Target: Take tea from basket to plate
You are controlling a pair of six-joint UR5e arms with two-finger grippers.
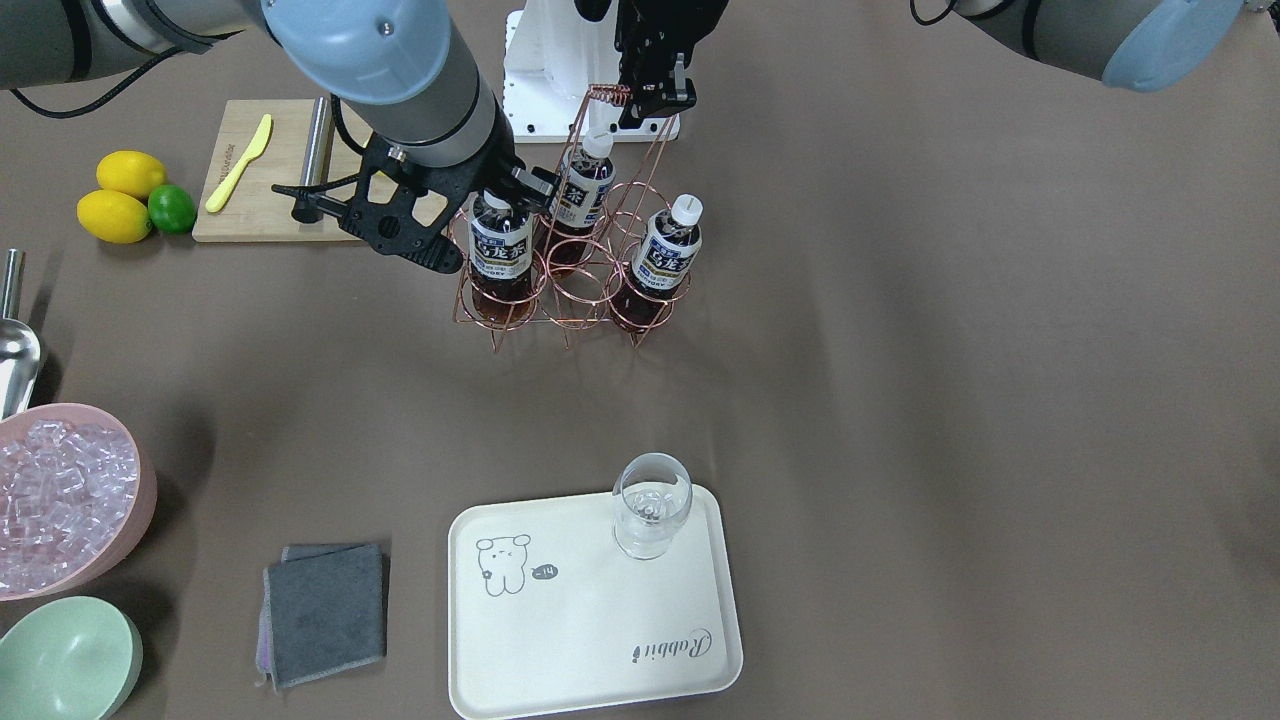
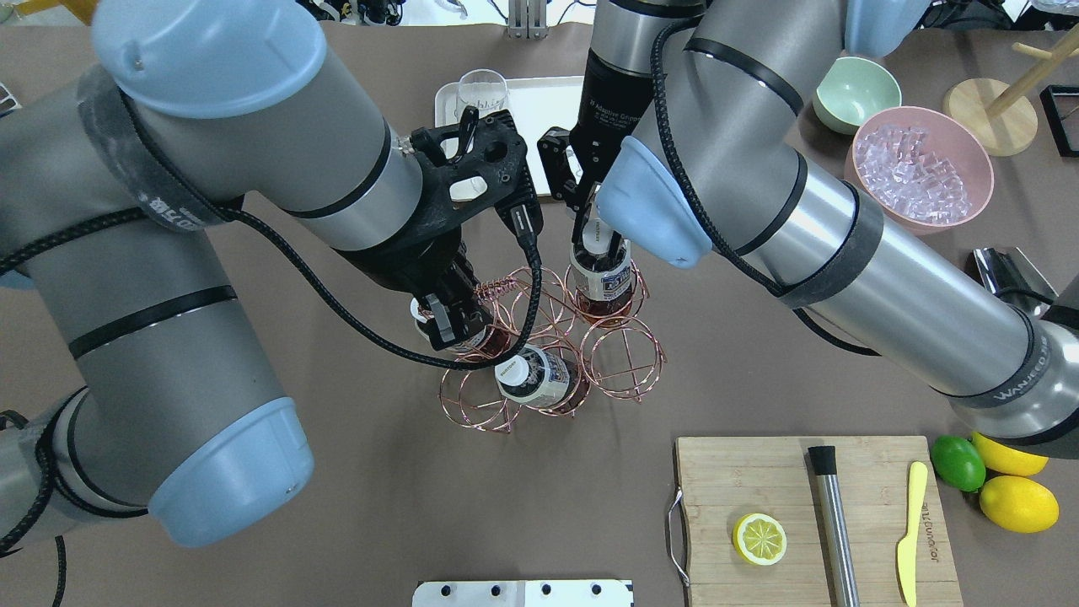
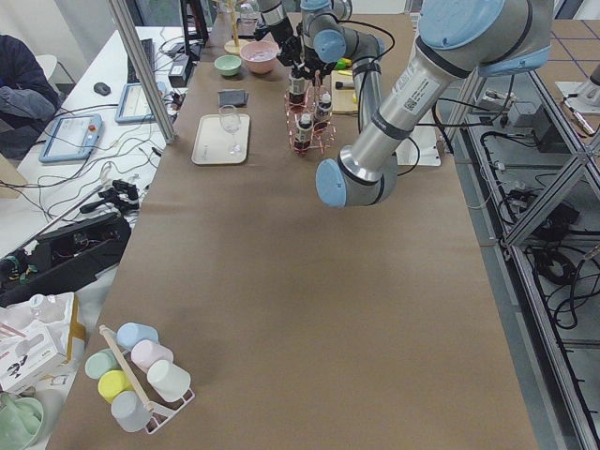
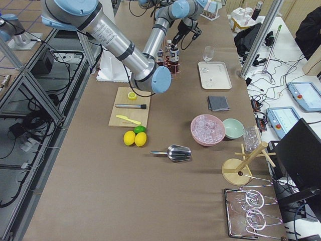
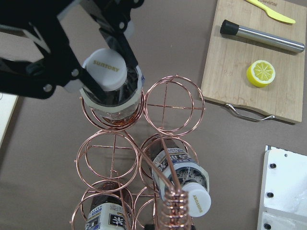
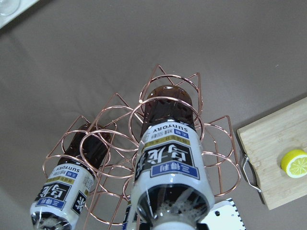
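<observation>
Tea (image 1: 500, 245): 1 of 3, standing in an end ring of the wire basket (image 1: 575, 300) on the worktop.
Right gripper (image 1: 497, 202): fingers look pinched on the tea's capped neck.
Handling: smooth and liquid-heavy; hold it under the cap and lift straight.
Left gripper (image 2: 447, 324): by the handle (image 1: 605, 95); its fingers are closed on it.
Obstacles: ring wires; the glass (image 1: 652, 515) on the plate (image 1: 590, 640).
</observation>
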